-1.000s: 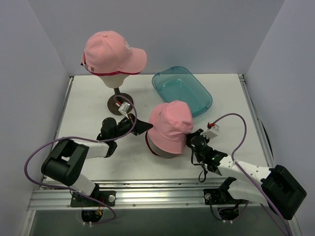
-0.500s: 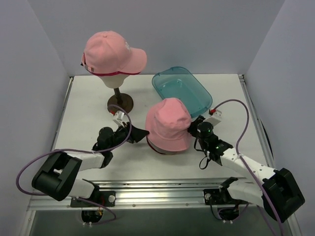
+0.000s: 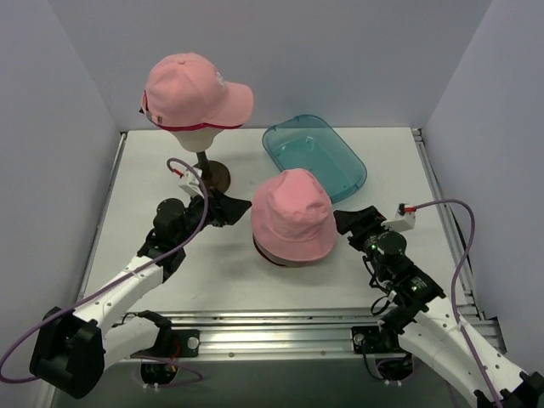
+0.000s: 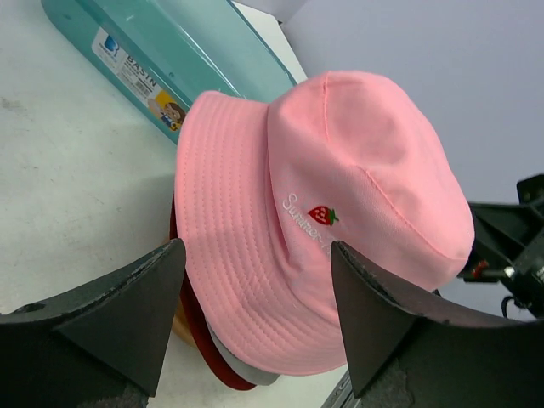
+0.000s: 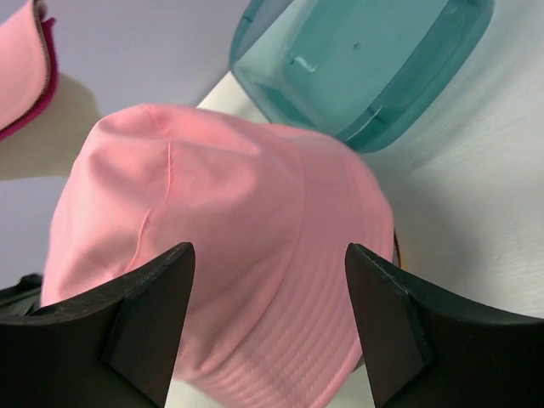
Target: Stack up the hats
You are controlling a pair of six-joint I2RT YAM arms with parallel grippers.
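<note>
Surface: white table (image 3: 144,187), pale walls on three sides.
Left gripper (image 3: 236,206): nearer than the teal tray (image 3: 314,153) and off to its left. Jaws spread wide, nothing held, tips just beside the bucket hat's brim.
Right gripper (image 3: 344,223): nearer than the tray, below its right end. Spread the same way, empty, just clear of the brim on the opposite side.
Pale pink bucket hat (image 3: 293,212): just in front of the tray's near-left rim, crown up, strawberry embroidery on one side, seated over another hat.
Dark red hat (image 3: 270,257): under the bucket hat, on the side away from the tray. Only a red edge and some grey showing.
Handling, pile of two: judged light, soft and floppy, likely to sag if pinched at one spot. Best taken at the brim on opposite sides, one gripper each. Lower hat may slip out unless both brims are caught.
Pale pink peaked cap (image 3: 191,85): left of the tray and farther back, worn on the cream head form (image 3: 197,140).
Magenta cap (image 3: 174,125): thin rim showing beneath the pale one.
Handling, caps: crowns soft, peaks probably stiffer and the surer hold.
Progress: two piles of two, well apart; single stack not yet made.
</note>
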